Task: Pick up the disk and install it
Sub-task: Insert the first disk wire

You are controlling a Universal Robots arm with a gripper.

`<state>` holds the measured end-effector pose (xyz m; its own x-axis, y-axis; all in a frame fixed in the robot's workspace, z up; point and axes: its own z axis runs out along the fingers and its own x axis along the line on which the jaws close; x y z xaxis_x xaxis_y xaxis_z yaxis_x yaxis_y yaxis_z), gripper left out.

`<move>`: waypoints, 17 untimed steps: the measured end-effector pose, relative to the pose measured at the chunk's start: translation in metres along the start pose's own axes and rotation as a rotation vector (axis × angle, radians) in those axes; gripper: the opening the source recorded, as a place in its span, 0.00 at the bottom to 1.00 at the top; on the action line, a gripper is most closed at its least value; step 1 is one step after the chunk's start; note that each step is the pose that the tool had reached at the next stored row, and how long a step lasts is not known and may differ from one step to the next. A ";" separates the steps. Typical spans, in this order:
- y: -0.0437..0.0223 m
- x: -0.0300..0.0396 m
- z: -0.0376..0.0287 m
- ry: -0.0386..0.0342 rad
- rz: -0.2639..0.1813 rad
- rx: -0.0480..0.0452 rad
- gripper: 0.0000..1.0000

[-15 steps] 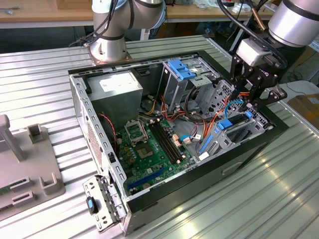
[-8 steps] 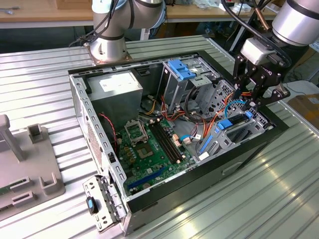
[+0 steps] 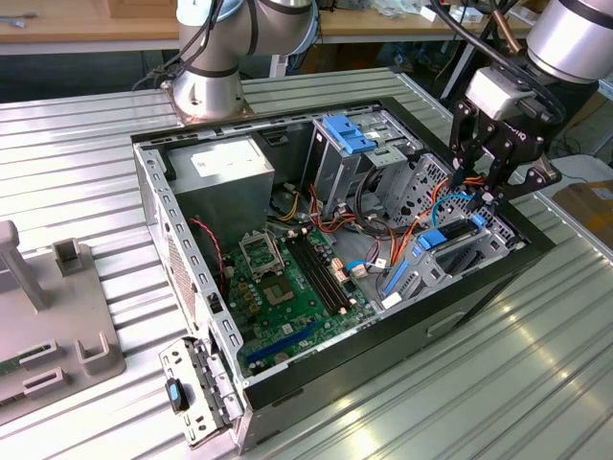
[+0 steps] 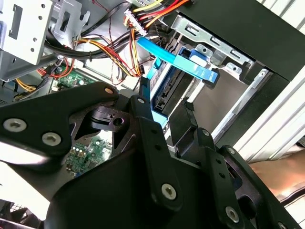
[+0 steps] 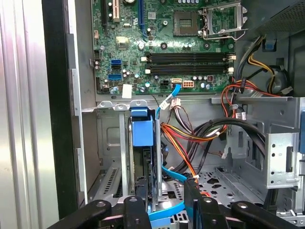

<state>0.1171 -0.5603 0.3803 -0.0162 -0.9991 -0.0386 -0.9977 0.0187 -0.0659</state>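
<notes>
Blue-framed disk (image 5: 143,131) stands slotted just beside claw (image 3: 490,192).

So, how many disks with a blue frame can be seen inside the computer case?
1. The disk stands on edge in the metal drive cage, just below the gripper. Others may be hidden behind the metal walls and cables.

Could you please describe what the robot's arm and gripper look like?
The arm is made of rounded silver-grey tubes and joints, with black cables running along it. A pale grey block joins it to the gripper, which is matt black and built of flat jointed links fastened with silver screws.
</notes>
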 end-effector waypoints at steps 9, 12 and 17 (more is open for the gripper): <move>-0.0001 0.0000 -0.0007 0.0003 0.000 0.0000 0.44; -0.0001 -0.0001 -0.0010 0.0004 0.000 0.0000 0.44; -0.0131 -0.0044 0.0001 0.0012 0.000 -0.0010 0.44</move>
<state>0.1302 -0.5561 0.3812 -0.0162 -0.9992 -0.0374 -0.9977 0.0186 -0.0648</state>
